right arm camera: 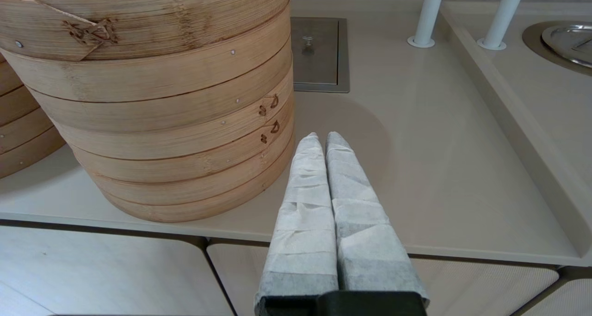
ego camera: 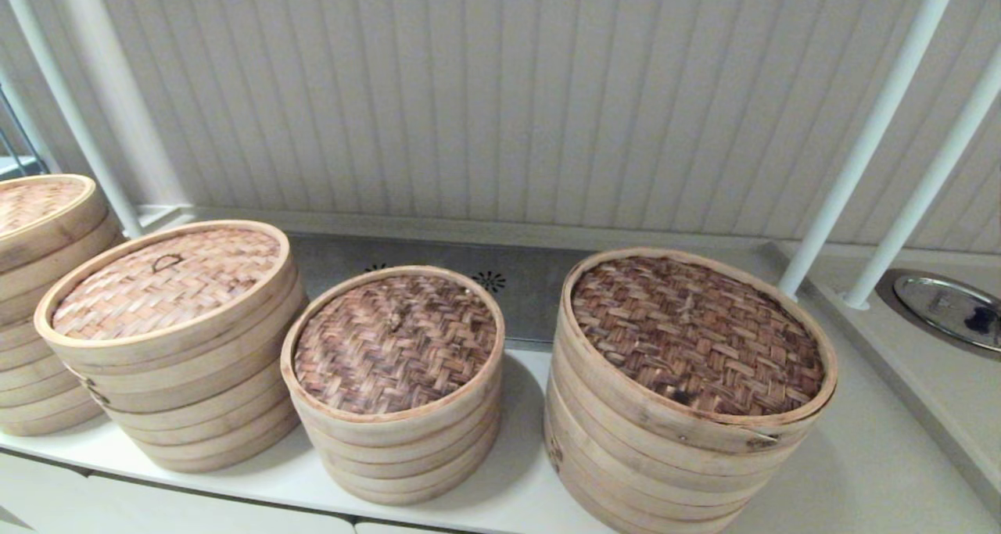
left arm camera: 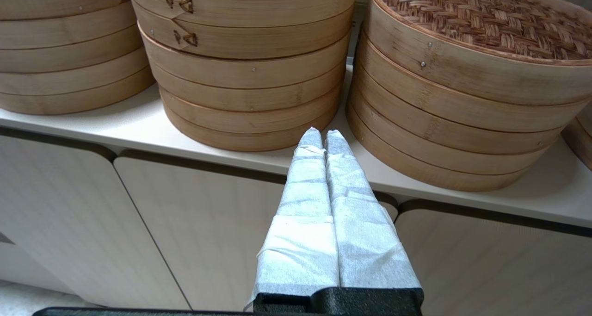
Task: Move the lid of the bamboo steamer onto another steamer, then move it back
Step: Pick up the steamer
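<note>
The bamboo steamer lid [ego camera: 168,284], light tan weave with a small dark loop handle, rests on its own stack, second from the left. The smallest steamer [ego camera: 395,346], topped in dark reddish-brown weave, stands just right of it. Neither gripper shows in the head view. In the left wrist view my left gripper [left arm camera: 323,135] is shut and empty, low at the counter's front edge, pointing at the gap between the lid's stack [left arm camera: 245,75] and the smallest steamer [left arm camera: 462,84]. My right gripper [right arm camera: 322,138] is shut and empty at the front edge beside the widest steamer [right arm camera: 152,98].
A fourth steamer [ego camera: 39,284] stands at the far left, and the widest one [ego camera: 696,338] at the right. Two white posts [ego camera: 860,143] rise behind it, next to a raised ledge with a metal disc [ego camera: 946,307]. A steel plate [right arm camera: 319,52] is set into the counter.
</note>
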Tool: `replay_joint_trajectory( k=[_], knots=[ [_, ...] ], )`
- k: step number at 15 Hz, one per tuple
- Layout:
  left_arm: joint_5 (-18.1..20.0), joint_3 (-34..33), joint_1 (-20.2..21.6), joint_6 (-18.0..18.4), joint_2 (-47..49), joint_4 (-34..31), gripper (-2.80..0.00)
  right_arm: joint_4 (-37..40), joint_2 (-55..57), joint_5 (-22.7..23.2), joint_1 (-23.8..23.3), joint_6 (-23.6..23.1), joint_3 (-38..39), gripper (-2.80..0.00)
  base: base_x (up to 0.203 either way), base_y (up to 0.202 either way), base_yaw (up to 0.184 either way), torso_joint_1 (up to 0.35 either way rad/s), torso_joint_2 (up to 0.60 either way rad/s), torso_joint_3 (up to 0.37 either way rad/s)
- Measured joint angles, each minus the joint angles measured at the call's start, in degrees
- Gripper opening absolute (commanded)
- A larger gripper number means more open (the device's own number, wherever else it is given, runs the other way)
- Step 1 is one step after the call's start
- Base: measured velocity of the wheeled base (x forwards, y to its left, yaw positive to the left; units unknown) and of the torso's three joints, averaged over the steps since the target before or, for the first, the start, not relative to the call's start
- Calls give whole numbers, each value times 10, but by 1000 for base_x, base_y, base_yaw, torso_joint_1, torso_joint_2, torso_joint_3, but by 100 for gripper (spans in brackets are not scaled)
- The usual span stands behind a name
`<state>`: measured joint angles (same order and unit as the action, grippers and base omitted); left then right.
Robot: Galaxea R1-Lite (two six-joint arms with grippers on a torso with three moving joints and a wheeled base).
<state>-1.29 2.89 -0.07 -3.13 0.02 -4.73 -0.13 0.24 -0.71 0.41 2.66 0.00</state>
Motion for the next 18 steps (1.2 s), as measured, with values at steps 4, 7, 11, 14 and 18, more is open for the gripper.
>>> replay_joint_trajectory(
  k=[4,7,11,14,18],
  knots=[
    [0,0,0,2,0,0,-280,0,0,0,0,0,0,-280,0,0,0,0,0,0],
    [0,0,0,3,0,-3,-280,0,0,0,0,0,0,-280,0,0,0,0,0,0],
    [0,33,0,21,7,-18,-280,0,0,0,0,0,0,-280,0,0,0,0,0,0],
    [-2,150,0,8,61,-37,-280,0,0,0,-1,0,0,-280,0,0,0,0,0,0],
    [-7,301,0,2,188,-75,-280,1,0,1,-1,0,0,-280,0,0,0,0,0,0]
  ],
)
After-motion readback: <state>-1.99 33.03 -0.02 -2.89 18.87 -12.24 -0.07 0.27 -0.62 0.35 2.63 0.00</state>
